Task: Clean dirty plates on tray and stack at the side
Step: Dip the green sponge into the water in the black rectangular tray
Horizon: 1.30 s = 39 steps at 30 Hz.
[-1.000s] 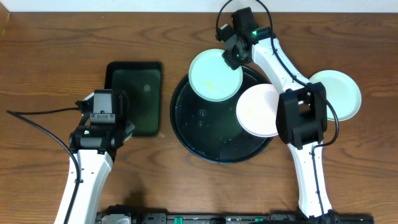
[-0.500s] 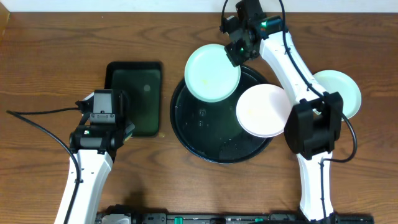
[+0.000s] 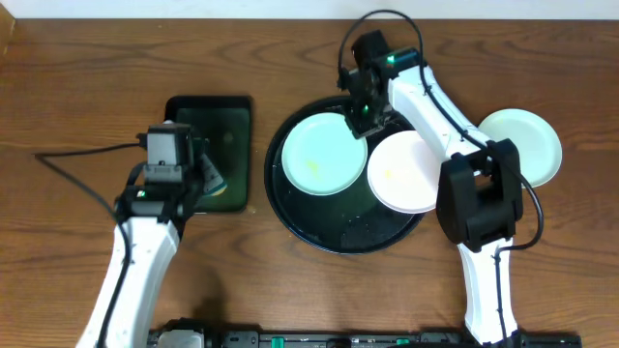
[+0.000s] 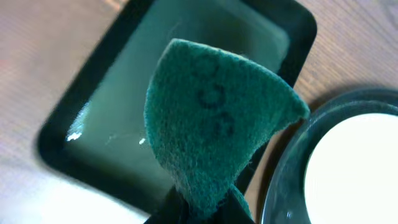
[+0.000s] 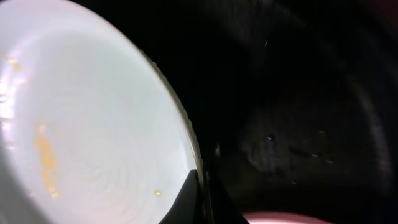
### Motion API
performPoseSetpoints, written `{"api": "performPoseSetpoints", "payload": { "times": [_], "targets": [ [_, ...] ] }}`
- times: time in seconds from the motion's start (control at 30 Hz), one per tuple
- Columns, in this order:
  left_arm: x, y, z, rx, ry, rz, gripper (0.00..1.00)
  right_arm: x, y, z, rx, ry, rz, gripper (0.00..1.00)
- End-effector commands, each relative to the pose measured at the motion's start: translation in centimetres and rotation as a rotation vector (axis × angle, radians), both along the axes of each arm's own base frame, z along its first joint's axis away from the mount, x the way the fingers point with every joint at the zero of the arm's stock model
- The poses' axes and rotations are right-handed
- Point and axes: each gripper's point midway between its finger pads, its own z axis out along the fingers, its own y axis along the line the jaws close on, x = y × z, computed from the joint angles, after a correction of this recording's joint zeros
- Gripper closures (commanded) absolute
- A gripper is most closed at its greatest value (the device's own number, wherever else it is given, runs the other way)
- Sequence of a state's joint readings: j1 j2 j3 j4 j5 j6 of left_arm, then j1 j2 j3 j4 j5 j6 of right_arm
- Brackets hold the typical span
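Lowered into the tray (image 3: 319,220), the mint plate (image 3: 311,159) sits rim-clamped in the right pincer (image 3: 360,126).

Overhead the light is even and soft, the picture sharp, with small glints on the round black tray (image 3: 334,220). Ahead of the left pincer (image 4: 199,210) the sponge (image 4: 211,124) is crisp; the rectangular tray (image 4: 124,118) beyond it blurs and carries white glare. Around the right pincer (image 5: 200,198) the view is dim; the mint plate (image 5: 87,124) left of it glows, soft-edged and washed out.
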<state>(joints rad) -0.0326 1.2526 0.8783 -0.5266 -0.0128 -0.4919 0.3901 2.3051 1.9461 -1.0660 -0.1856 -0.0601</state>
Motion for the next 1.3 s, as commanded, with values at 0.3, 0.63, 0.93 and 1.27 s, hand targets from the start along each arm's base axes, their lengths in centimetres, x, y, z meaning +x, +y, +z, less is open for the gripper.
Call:
{"api": "performPoseSetpoints", "payload": {
  "times": [0.3, 0.63, 0.93, 1.27],
  "targets": [
    [5.1, -0.4, -6.0, -0.007, 0.019, -0.033, 0.92, -4.1, 1.3, -4.0, -0.013, 0.095, 0.012, 0.99],
    [5.2, 0.9, -9.3, 0.058, 0.086, 0.006, 0.79, -4.3, 1.4, -4.2, -0.031, 0.093, 0.020, 0.99],
    [5.1, 1.5, -9.2, 0.092, 0.090, 0.023, 0.50, -4.2, 1.5, -4.2, -0.028, 0.087, 0.020, 0.99],
    [5.4, 1.5, -9.1, 0.092, 0.075, 0.024, 0.38, -4.1, 1.5, -4.2, -0.026, 0.083, 0.020, 0.99]
  ]
}}
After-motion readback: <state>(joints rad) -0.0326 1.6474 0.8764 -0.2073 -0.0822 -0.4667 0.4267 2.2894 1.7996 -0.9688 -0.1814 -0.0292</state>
